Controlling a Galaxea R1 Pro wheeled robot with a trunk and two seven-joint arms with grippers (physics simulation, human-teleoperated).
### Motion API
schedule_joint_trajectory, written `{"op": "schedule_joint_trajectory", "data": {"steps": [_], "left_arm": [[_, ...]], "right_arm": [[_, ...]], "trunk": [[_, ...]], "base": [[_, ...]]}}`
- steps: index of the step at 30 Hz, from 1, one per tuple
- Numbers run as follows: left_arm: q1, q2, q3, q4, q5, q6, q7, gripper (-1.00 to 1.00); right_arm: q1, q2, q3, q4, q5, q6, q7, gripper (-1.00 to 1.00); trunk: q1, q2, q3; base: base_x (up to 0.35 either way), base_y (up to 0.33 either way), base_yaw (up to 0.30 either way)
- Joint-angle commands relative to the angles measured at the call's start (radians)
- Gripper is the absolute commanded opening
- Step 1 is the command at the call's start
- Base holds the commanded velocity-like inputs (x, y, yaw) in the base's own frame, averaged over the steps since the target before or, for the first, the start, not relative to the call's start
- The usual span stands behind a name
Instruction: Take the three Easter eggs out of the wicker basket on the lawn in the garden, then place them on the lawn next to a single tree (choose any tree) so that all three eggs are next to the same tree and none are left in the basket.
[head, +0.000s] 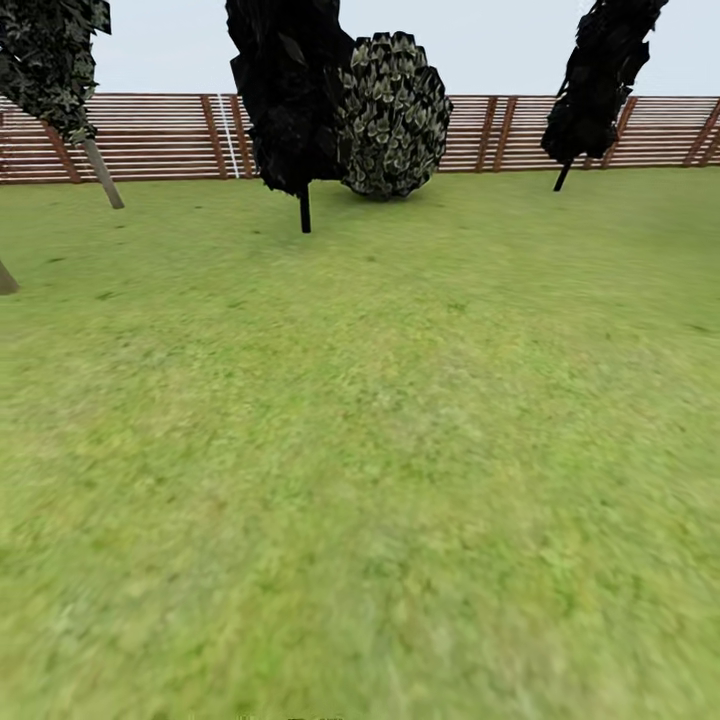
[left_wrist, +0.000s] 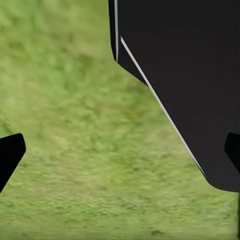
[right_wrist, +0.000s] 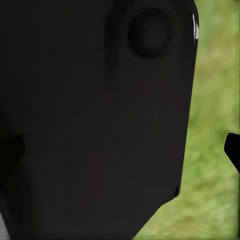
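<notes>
Both of my hands hang over the lawn (head: 380, 450). On my left hand (left_wrist: 120, 160) the fingertips (left_wrist: 11, 152) sit far apart at the picture's edges with only grass between them, beside a big black body panel (left_wrist: 185, 75). On my right hand (right_wrist: 120, 150) 1 fingertip (right_wrist: 233, 147) shows against grass; the other merges with a dark panel (right_wrist: 100, 120), so I cannot tell how that hand stands. Ahead, a wooden fence (head: 500, 130) closes the lawn. Before the fence stand a pale-trunked tree (head: 60, 80) at far left, a black narrow tree (head: 290, 90), a round bush (head: 395, 115) touching it, and another dark tree (head: 600, 80).
</notes>
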Motion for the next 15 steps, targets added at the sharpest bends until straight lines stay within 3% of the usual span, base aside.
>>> {"op": "schedule_joint_trajectory", "data": {"steps": [1, 15], "left_arm": [[0.0, 0.0, 0.0, 0.0, 0.0, 0.0, 0.0, 1.0], [0.0, -0.001, 0.0, 0.001, 0.0, 0.0, 0.0, 1.0]], "right_arm": [[0.0, 0.0, 0.0, 0.001, 0.0, -0.004, 0.0, 1.0], [0.0, -0.004, -0.003, 0.004, -0.009, -0.006, 0.0, 1.0]], "trunk": [[0.0, 0.0, -0.002], [0.0, 0.0, -0.021]], "base": [[0.0, 0.0, 0.165], [0.0, 0.0, 0.152]]}}
